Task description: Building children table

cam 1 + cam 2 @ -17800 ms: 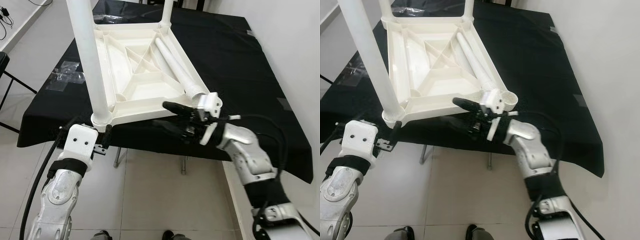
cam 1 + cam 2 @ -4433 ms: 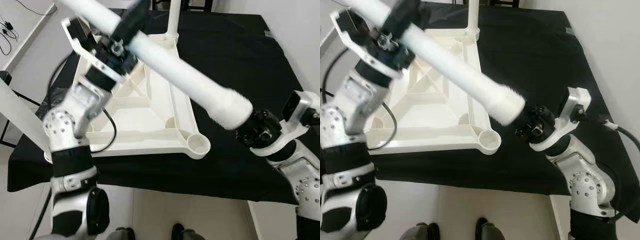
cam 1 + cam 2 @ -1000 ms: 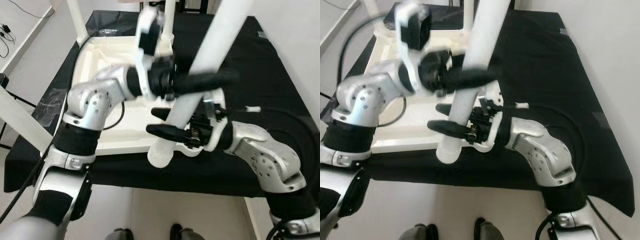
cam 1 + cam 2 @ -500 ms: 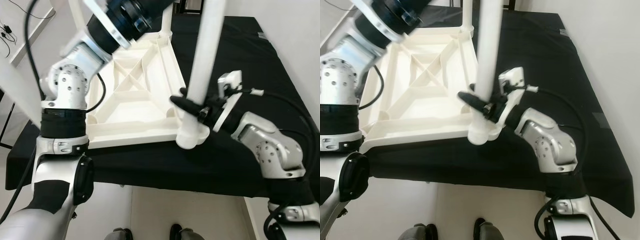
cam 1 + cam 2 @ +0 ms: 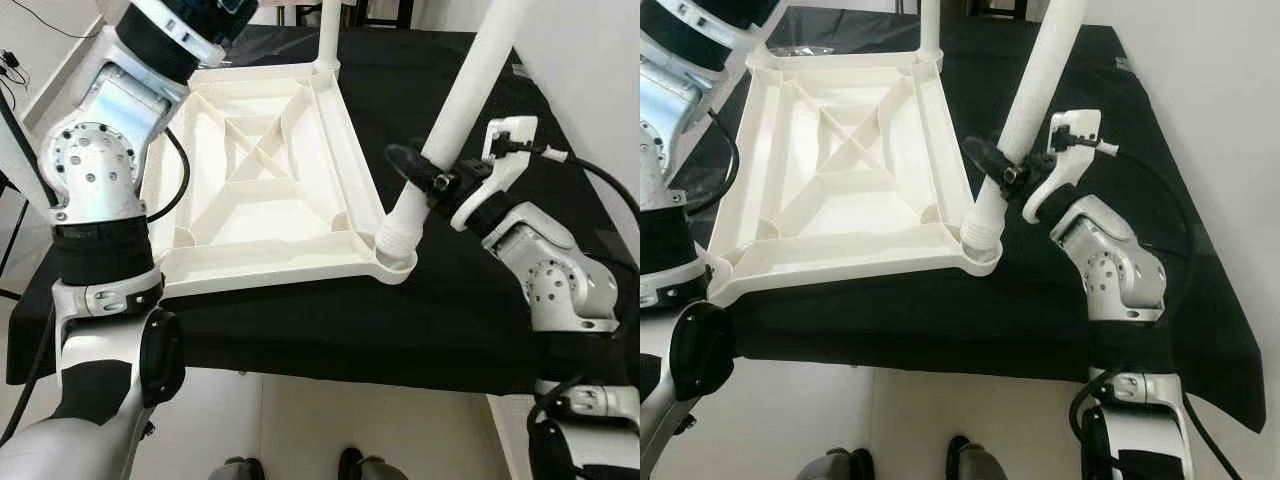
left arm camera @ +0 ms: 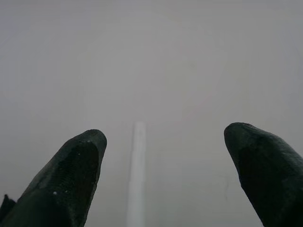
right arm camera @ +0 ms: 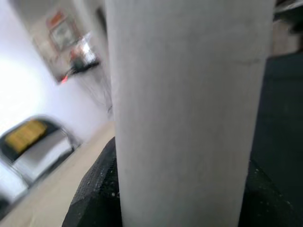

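Gripping table leg (image 5: 455,120), right claw (image 5: 425,170), black tablecloth (image 5: 450,300)

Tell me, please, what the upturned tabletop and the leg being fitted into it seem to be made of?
The tabletop looks like moulded white plastic: its underside shows cast ribs and round corner sockets, with a slight sheen. The leg held by the right gripper seems a matching smooth plastic tube, though metal can't be excluded.

Bright, even light; blurry wrist views.
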Controlling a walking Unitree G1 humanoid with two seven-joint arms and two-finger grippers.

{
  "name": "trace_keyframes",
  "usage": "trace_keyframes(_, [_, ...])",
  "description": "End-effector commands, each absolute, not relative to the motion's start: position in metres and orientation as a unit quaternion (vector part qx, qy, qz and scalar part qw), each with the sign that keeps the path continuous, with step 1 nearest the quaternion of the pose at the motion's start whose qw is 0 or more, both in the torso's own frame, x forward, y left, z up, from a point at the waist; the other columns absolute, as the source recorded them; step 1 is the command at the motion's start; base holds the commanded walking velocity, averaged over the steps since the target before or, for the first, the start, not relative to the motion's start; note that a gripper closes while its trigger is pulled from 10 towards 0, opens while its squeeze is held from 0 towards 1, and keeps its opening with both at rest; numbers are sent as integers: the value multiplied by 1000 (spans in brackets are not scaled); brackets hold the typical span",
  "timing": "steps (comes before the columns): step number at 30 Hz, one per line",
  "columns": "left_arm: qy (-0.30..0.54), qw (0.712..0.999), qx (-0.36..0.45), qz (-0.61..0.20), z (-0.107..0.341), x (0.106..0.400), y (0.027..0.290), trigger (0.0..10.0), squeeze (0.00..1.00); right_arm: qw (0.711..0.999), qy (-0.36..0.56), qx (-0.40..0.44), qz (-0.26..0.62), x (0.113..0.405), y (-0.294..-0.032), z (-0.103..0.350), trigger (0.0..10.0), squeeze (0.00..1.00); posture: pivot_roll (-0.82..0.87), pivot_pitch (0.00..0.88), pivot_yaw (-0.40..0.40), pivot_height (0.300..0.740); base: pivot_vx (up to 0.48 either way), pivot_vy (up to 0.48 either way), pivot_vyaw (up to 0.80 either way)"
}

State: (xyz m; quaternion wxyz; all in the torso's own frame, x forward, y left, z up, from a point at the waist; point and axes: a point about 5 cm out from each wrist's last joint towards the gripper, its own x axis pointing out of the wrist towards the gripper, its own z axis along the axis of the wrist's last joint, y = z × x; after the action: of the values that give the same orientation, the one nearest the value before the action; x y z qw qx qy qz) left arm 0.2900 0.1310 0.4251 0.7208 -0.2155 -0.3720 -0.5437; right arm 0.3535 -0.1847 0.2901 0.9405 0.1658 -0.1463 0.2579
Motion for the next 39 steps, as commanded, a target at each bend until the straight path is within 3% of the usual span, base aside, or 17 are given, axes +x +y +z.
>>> trace_keyframes(1, [-351, 735, -210, -541, 413, 290, 125, 10000, 0, 940, -174, 201, 215, 355, -197, 295, 0, 0, -30, 186, -67, 740, 0, 0, 0])
trace_keyframes(2, [-330, 755, -209, -526, 400, 294, 122, 10000, 0, 944, -176, 212, 181, 358, -202, 294, 8431, 0, -32, 190, -65, 740, 0, 0, 0])
trace_keyframes(3, [-330, 755, -209, -526, 400, 294, 122, 10000, 0, 944, -176, 212, 181, 358, -202, 294, 8431, 0, -32, 190, -65, 740, 0, 0, 0])
trace_keyframes(4, [-293, 795, -203, -491, 375, 301, 117, 10000, 0, 950, -175, 216, 140, 361, -206, 290, 10000, 0, -32, 190, -65, 740, 0, 0, 0])
trace_keyframes(12, [-199, 861, -212, -417, 303, 304, 102, 10000, 0, 960, -175, 192, 106, 361, -204, 284, 10000, 0, -27, 198, -58, 740, 0, 0, 0])
trace_keyframes(18, [-124, 923, -221, -291, 243, 301, 124, 10000, 0, 971, -182, 144, 48, 364, -194, 280, 10000, 0, -22, 203, -63, 740, 0, 0, 0])
trace_keyframes(21, [-119, 933, -224, -256, 236, 299, 133, 10000, 0, 969, -179, 155, 66, 363, -186, 279, 10000, 0, -20, 202, -63, 740, 0, 0, 0])
trace_keyframes(24, [-116, 943, -212, -229, 228, 294, 137, 10000, 0, 947, -196, 204, 150, 355, -170, 281, 10000, 0, -13, 200, -66, 740, 0, 0, 0])
trace_keyframes(28, [-114, 946, -207, -223, 225, 291, 139, 10000, 0, 940, -194, 225, 168, 353, -165, 282, 10000, 0, -13, 200, -68, 740, 0, 0, 0])
trace_keyframes(39, [-108, 946, -206, -227, 214, 278, 132, 10000, 0, 927, -215, 195, 235, 345, -149, 285, 10000, 0, -10, 198, -71, 740, 0, -313, 145])
